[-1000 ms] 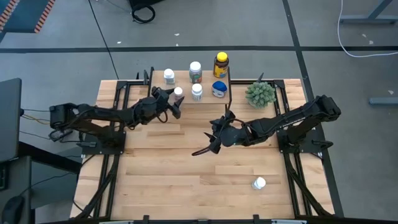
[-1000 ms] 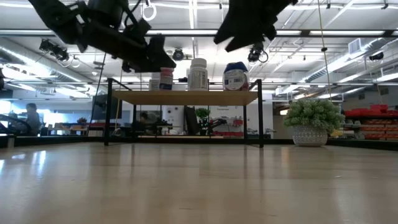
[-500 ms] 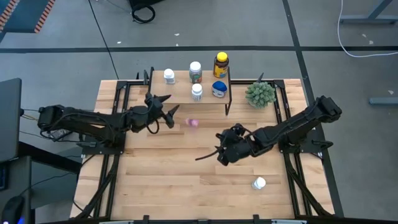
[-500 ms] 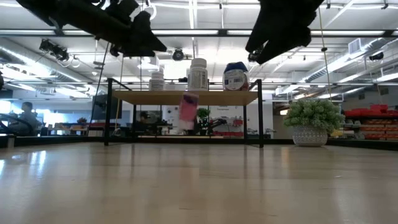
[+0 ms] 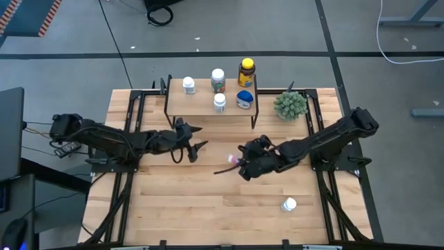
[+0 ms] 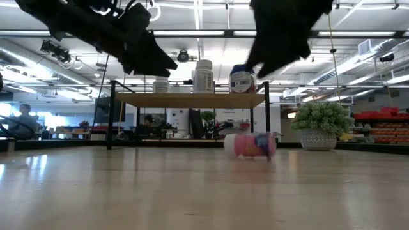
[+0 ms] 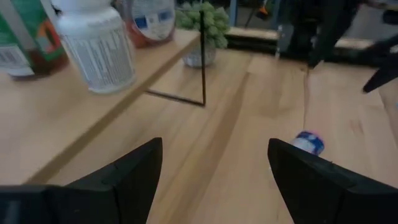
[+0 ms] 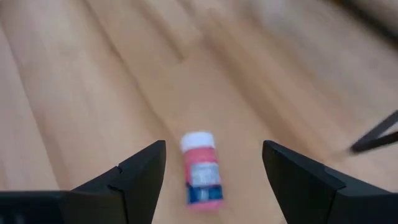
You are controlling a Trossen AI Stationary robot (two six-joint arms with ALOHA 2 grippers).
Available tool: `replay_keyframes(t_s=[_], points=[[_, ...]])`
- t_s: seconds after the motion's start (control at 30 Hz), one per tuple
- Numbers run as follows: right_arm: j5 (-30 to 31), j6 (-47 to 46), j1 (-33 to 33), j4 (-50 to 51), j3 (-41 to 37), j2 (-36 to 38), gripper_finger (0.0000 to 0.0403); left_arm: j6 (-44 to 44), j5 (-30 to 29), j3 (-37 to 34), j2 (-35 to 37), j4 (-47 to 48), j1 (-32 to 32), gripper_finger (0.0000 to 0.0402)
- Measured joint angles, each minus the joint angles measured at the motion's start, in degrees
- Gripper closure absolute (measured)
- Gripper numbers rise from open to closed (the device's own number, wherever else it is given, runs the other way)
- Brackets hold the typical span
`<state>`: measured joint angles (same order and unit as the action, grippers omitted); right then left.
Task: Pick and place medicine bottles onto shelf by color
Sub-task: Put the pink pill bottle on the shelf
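**Q:** Pink-labelled bottle (image 5: 234, 160): where is it, measured from the shelf (image 5: 201, 104)?

**A:** It lies on its side on the tabletop (image 5: 180, 201), in front of the shelf, near the shelf's right front leg. Left to right in the overhead view: the left end effector (image 5: 197, 137) hovers in front of the shelf with fingers spread and empty. The pink-labelled bottle comes next. The right end effector (image 5: 239, 162) hangs right over it, fingers also apart, gripping nothing.

**Q:** How would it handle?

**A:** Likely light, rigid plastic with a smooth round body, so on its side it could roll away at a nudge. The best hold looks like across the labelled middle, fingers square to its long axis; the white cap is a narrower, slicker target.

**Q:** Anything else nearby?

**A:** Five bottles stand on the shelf; another white-capped bottle (image 5: 288, 205) lies well forward, to the right.
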<state>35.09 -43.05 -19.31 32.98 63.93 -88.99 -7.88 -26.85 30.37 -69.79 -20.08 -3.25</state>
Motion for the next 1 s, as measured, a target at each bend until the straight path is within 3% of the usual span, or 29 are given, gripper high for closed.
replay_keyframes(t_s=[0.23, 0.6, 1.0], points=[[-12.66, 2.56, 2.48, 1.96, -1.36, -5.13, 0.0128, -0.5, -0.07, -0.04, -0.81, 1.4, -2.23, 0.0104], [-22.59, 3.87, 1.36, -3.1, -1.34, -10.25, 0.0128, -2.9, 0.05, -0.02, -0.78, 1.98, -5.95, 0.0104], [-22.3, 2.73, -0.29, -6.57, -1.23, -19.53, 0.0128, -3.77, -0.15, 0.0, -0.78, 1.99, -6.77, 0.0104]])
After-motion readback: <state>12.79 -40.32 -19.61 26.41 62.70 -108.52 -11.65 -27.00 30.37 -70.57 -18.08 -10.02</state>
